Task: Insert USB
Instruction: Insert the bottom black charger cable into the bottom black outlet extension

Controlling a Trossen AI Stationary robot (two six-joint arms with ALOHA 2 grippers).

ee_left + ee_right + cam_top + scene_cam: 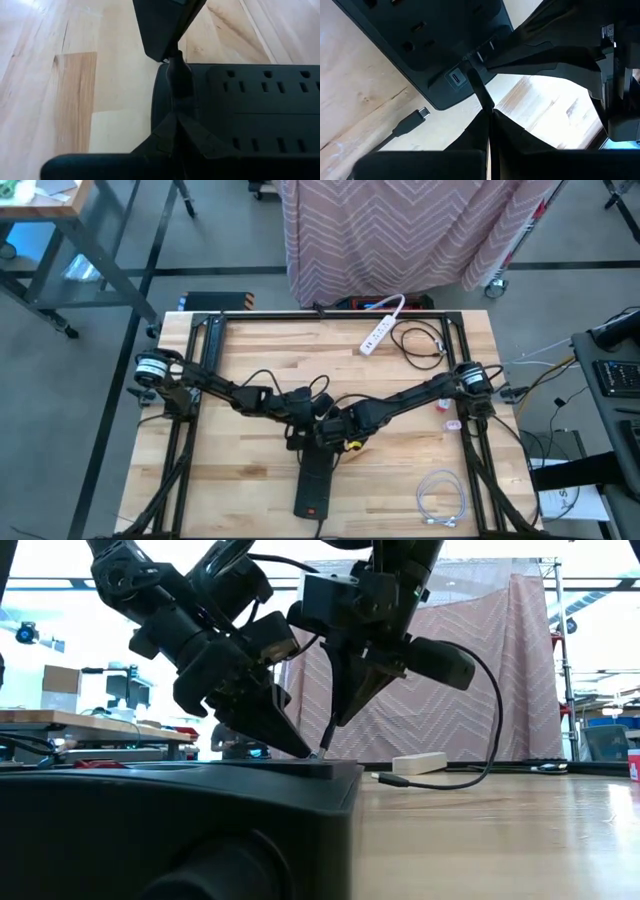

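A black power strip (312, 480) lies on the wooden table, filling the low view's foreground (200, 810). Its far end carries USB ports (457, 78). Both grippers meet over that end, pointing down. My right gripper (327, 732) is shut on a black USB cable (480, 710). The cable loops away to its free plug (417, 116), which lies on the table. My left gripper (298, 748) is shut, its tips at the strip's top edge beside the held plug (177, 80). My right gripper pinches the black cable's plug end (479, 89) between its two fingers, coming from above and slanting down. The plug's tip (316, 753) sits at the strip's ported end. My left gripper's shut fingertips (175, 117) rest against the strip's far end (165, 105) from above, close behind the plug; whether they touch the plug, I cannot tell.
A white power strip (380, 330) and a coiled black cable (420, 342) lie near the table's far edge. A coiled white cable (440, 500) lies near the right front corner. A small pink item (452, 423) sits by the right arm's base.
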